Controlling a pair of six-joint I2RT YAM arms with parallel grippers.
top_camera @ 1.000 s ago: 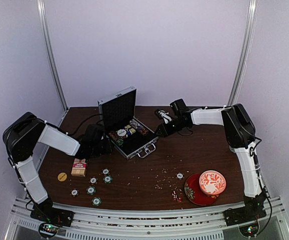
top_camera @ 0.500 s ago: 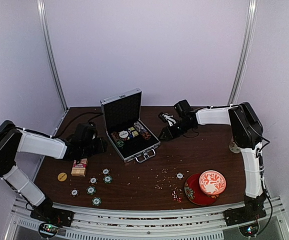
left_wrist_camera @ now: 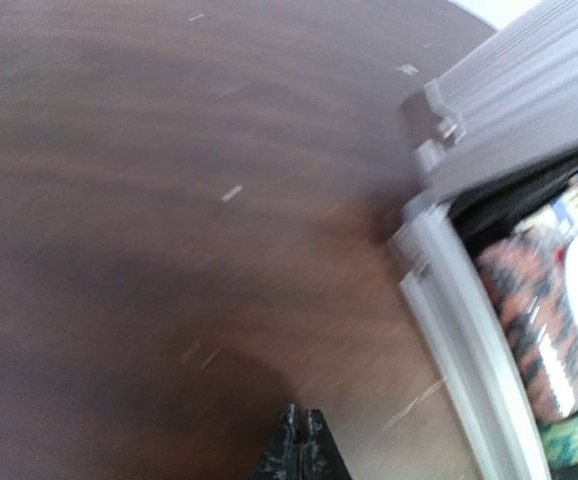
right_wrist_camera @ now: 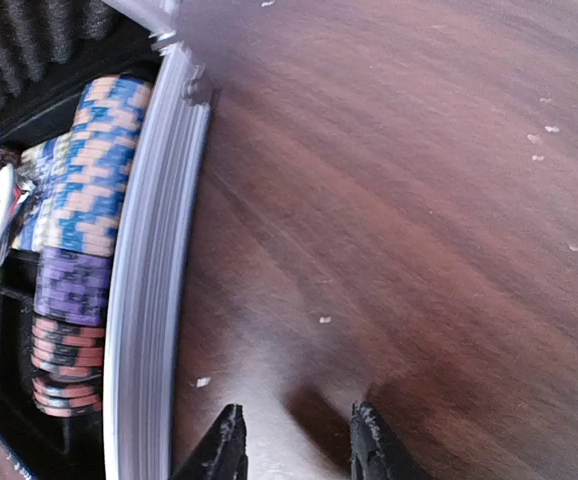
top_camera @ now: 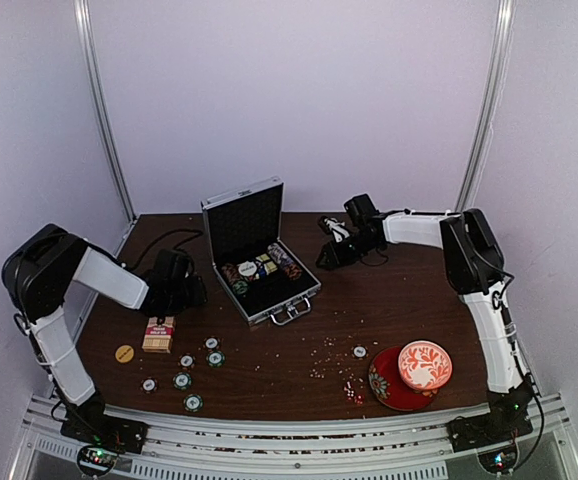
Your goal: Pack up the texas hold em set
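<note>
One on each side of the silver metal briefcase [top_camera: 241,218], mid-frame, lid up for filling: left gripper [left_wrist_camera: 302,425] pressed together, empty; right gripper [right_wrist_camera: 299,420] spread, empty.

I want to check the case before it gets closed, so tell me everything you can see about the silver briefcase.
The silver briefcase is small, looks like ribbed aluminium, and stands open at the back middle of the table, its lid upright with black lining. Its base lies flat, with a handle on the front edge and rows of coloured chips in the rear part. The front part looks empty. The left gripper and right gripper flank it, neither touching.
</note>
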